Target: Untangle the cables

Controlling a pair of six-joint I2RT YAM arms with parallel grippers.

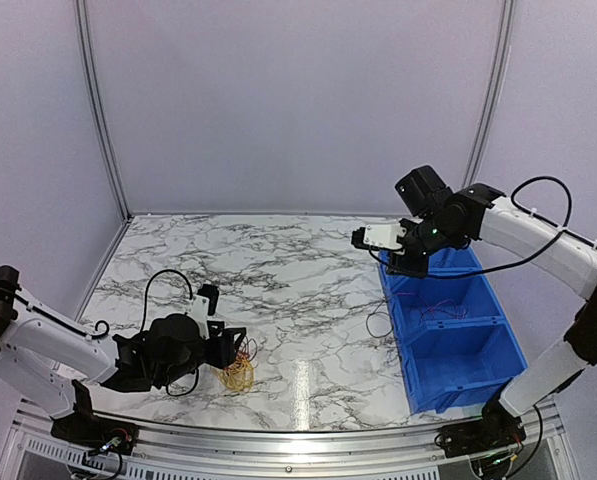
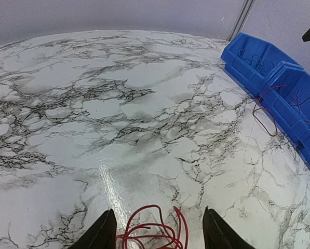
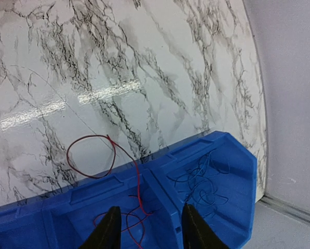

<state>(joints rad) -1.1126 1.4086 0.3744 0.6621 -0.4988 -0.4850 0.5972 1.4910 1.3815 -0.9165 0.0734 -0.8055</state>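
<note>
From here the middle of the marble desk (image 1: 278,260) lies open from the back wall to the front rail, with room for either arm to sweep. A row of blue bins (image 1: 418,345) blocks the right side, its walls standing proud. A red wire loop (image 1: 379,322) spills over the bin wall onto the desk. At front left, the bundle of cables (image 1: 238,374) crowds the left tool (image 1: 236,342).

Top camera: high behind my bases, sees whole table (image 1: 278,260). Left wrist: low, skims toward blue bins (image 2: 235,57). Right wrist: close above them, steep. All share bins, red cable (image 3: 92,136).
</note>
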